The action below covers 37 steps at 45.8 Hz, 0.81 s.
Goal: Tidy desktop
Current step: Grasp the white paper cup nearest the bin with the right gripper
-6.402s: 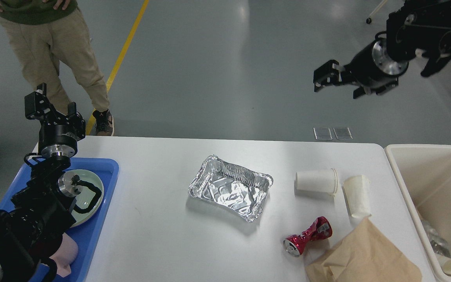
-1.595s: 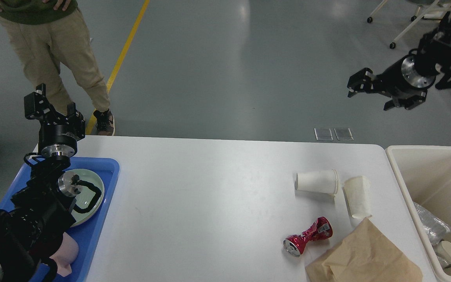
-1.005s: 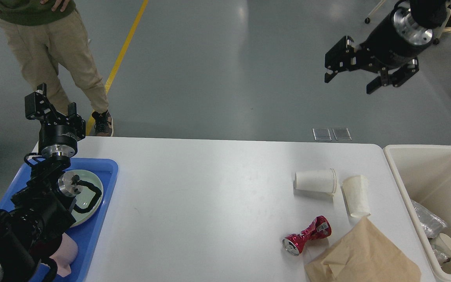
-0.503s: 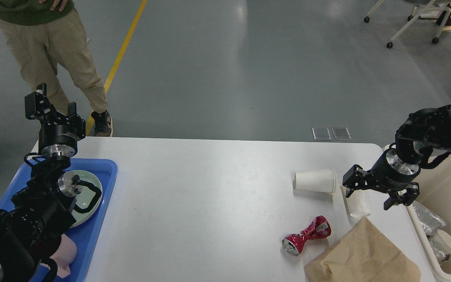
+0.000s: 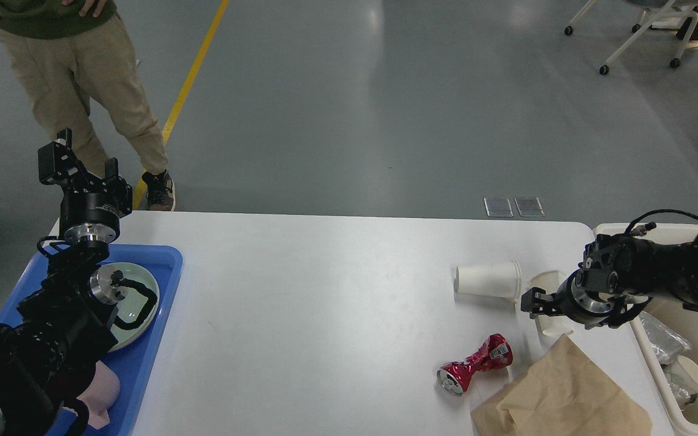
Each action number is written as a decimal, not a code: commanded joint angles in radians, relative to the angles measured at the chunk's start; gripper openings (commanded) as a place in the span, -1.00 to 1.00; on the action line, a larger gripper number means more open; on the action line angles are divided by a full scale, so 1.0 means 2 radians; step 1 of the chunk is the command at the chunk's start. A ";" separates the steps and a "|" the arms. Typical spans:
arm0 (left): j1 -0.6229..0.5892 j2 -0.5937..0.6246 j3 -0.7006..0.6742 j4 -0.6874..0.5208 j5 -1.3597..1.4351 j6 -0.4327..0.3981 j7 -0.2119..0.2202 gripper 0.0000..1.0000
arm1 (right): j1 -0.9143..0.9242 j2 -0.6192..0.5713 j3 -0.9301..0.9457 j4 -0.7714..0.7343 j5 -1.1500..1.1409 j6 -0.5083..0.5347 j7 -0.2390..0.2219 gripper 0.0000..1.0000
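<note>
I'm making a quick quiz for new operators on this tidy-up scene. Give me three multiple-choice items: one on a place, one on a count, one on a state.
1. Where is the green plate?
A. in the blue tray
B. in the cream bin
C. on the brown paper bag

2. How many paper cups lie on the desktop?
A. one
B. two
C. four

3. What state is the red can in?
A. upright, intact
B. crushed, on its side
C. held by the left gripper

Answers:
1 A, the plate sits inside the tray's rim.
2 B, one cup lies beside another, under the right gripper.
3 B, its middle is pinched and it lies flat.
</note>
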 commanded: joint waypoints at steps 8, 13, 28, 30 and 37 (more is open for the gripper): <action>0.000 0.000 0.000 0.000 0.000 0.000 0.000 0.93 | -0.058 0.018 0.000 -0.077 -0.026 -0.022 0.000 0.98; 0.000 0.000 0.000 0.000 0.000 0.000 -0.001 0.92 | -0.063 0.018 0.001 -0.074 -0.026 -0.042 0.001 0.60; 0.000 0.000 0.000 0.000 0.000 0.000 0.000 0.92 | -0.047 0.012 -0.007 -0.057 -0.027 -0.039 0.001 -1.00; 0.000 0.000 0.000 0.000 0.000 0.000 0.000 0.92 | -0.036 0.008 -0.009 -0.048 -0.027 -0.038 0.001 -1.00; 0.000 0.000 0.000 0.000 0.000 0.000 0.000 0.93 | 0.039 -0.048 -0.001 0.019 -0.027 -0.038 0.005 -1.00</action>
